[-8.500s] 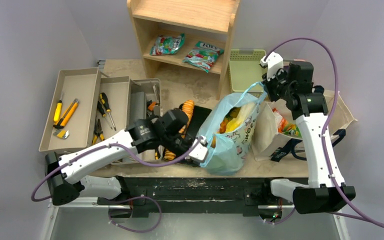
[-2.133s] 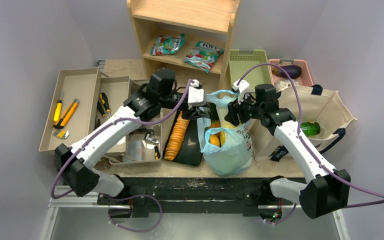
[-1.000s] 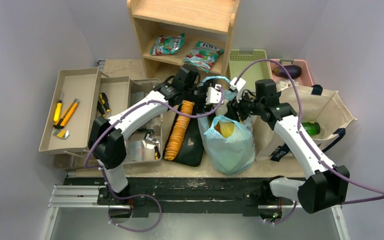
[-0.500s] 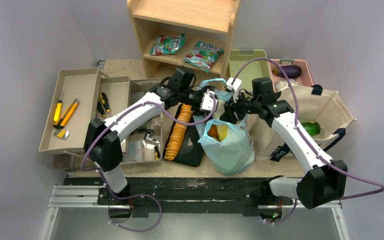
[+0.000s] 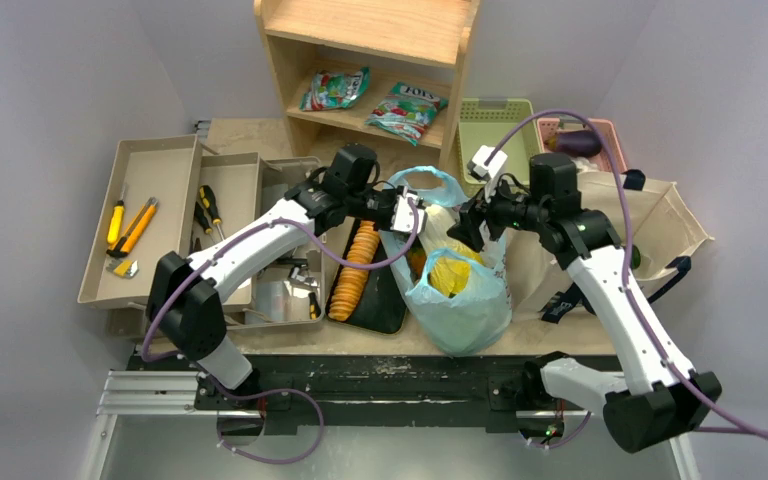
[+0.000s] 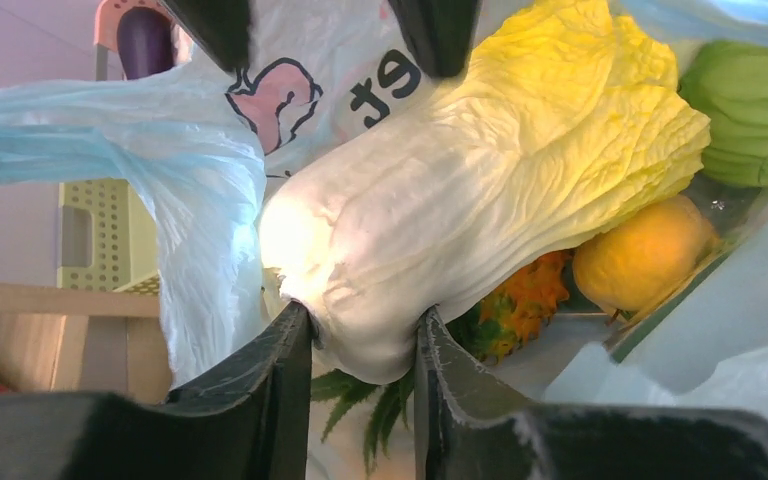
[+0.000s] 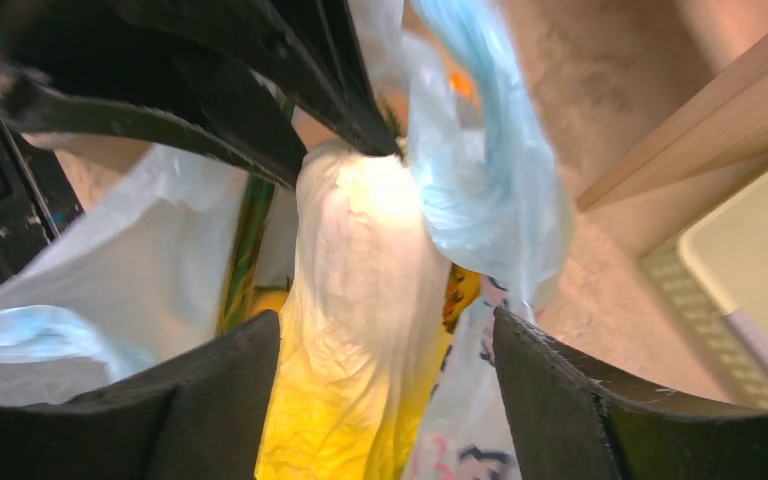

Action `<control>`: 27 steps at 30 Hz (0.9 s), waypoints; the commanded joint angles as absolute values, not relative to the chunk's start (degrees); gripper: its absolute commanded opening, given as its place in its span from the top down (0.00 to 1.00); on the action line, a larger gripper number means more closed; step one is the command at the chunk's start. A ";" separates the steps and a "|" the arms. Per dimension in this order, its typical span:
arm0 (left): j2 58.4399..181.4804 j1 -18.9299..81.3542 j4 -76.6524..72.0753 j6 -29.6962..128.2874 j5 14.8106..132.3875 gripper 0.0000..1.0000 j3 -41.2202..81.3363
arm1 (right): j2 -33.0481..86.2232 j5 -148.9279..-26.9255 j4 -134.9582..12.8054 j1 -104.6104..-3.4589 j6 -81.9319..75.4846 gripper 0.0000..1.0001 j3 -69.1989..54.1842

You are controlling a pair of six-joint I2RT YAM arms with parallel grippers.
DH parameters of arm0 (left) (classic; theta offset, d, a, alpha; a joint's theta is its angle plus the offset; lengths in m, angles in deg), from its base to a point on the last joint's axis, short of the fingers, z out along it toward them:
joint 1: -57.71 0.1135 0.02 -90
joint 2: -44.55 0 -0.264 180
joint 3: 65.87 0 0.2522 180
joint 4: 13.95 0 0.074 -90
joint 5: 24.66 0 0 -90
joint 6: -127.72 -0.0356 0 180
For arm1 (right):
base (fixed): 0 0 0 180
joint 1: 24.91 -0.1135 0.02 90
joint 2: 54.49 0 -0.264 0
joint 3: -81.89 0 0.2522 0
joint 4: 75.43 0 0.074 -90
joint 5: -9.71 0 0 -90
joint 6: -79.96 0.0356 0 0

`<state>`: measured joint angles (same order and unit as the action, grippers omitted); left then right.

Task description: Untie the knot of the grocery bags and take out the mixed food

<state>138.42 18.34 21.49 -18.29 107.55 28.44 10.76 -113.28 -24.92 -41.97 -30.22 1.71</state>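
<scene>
So the left gripper (image 6: 360, 318) is clamped narrow on the white stem end of the pale yellow-white leafy cabbage (image 6: 480, 190), which is seen poking out of the open mouth of the thin light-blue plastic carrier bag with pink cartoon prints (image 5: 465, 305), at the near middle of the table. The right gripper (image 7: 385, 322) is spread wide just right of the left one, its fingers (image 7: 560, 400) set on either side of the same cabbage with nothing gripped. Lower in the bag, a round yellow-orange fruit (image 6: 645, 255), a spiky orange pineapple (image 6: 525, 295) and a green leafy cabbage (image 6: 750, 120) are packed in beside the pale one. The cream canvas tote with navy strap handles (image 5: 672, 215) is found just right of the bag. A long ridged loaf of bread is laid on a black tray (image 5: 390, 295) just left of the bag
</scene>
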 commanded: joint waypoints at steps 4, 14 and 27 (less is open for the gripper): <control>130.54 18.14 16.83 -13.44 110.13 1.00 24.52 | 6.98 -120.65 -20.34 -42.64 -24.26 0.28 -5.93; 123.18 15.34 18.10 -21.76 110.07 1.00 19.87 | 11.52 -116.00 -32.50 -43.78 -14.92 0.66 -2.11; 124.36 15.37 12.31 -13.95 106.45 1.00 23.65 | 8.31 -126.52 -18.19 -43.92 -24.33 0.11 -6.53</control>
